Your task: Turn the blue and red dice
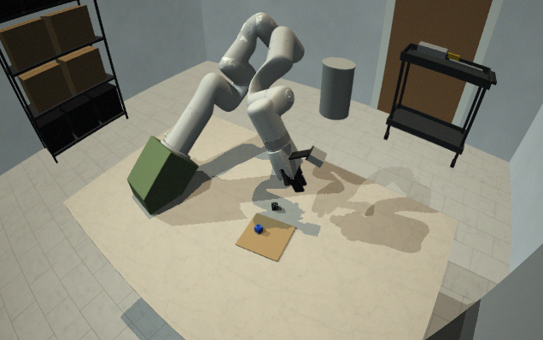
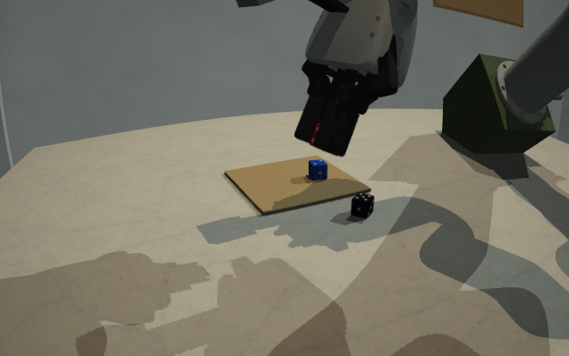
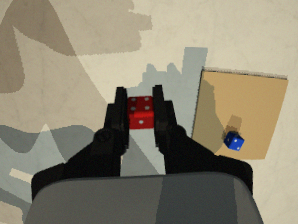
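Note:
My gripper [image 3: 140,99] is shut on the red die [image 3: 140,112] and holds it in the air above the table, off the mat. In the exterior view only a red sliver of the die shows between the black fingers [image 2: 326,134]. In the top view the gripper [image 1: 296,183] hangs beyond the black die. The blue die [image 1: 258,229] [image 2: 318,169] [image 3: 233,140] lies flat on the tan mat [image 1: 265,236] [image 2: 295,183] [image 3: 240,112], near one edge. The black die [image 1: 276,207] [image 2: 362,205] lies on the table just off the mat.
The arm's green base block [image 1: 160,172] stands at the table's left. A shelf with boxes [image 1: 55,73], a grey cylinder [image 1: 337,87] and a black cart [image 1: 440,98] stand on the floor away from the table.

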Robot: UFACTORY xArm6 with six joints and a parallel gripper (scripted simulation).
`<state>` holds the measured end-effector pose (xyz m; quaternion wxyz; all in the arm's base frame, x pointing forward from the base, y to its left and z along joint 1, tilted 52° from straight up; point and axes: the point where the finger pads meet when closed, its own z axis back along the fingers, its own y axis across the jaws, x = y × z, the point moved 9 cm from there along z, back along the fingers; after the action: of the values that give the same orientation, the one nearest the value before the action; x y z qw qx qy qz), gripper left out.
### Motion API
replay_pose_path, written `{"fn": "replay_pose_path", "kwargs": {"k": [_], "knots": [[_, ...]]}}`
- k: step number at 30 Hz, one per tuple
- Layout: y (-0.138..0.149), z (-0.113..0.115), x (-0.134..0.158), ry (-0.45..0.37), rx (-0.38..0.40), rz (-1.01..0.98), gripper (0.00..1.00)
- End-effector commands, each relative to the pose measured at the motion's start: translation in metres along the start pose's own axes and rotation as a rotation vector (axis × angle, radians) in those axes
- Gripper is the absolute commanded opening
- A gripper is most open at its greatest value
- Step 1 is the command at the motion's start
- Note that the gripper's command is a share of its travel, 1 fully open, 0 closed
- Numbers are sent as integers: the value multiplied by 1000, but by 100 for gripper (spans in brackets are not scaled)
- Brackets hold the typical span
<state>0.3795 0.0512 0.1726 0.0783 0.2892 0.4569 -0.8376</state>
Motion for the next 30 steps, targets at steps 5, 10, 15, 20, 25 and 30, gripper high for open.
{"fn": "replay_pose_path", "kwargs": {"k": [5, 10, 15, 20, 25, 30], "knots": [[-1, -3, 25, 261, -11, 9, 15], [-1, -4, 34, 349, -9, 10, 15], [-1, -9, 47, 487, -11, 8, 15], [-1, -11, 51, 537, -14, 7, 15], [0, -14, 59, 626, -9, 9, 15], [0, -15, 59, 629, -9, 9, 15]]}}
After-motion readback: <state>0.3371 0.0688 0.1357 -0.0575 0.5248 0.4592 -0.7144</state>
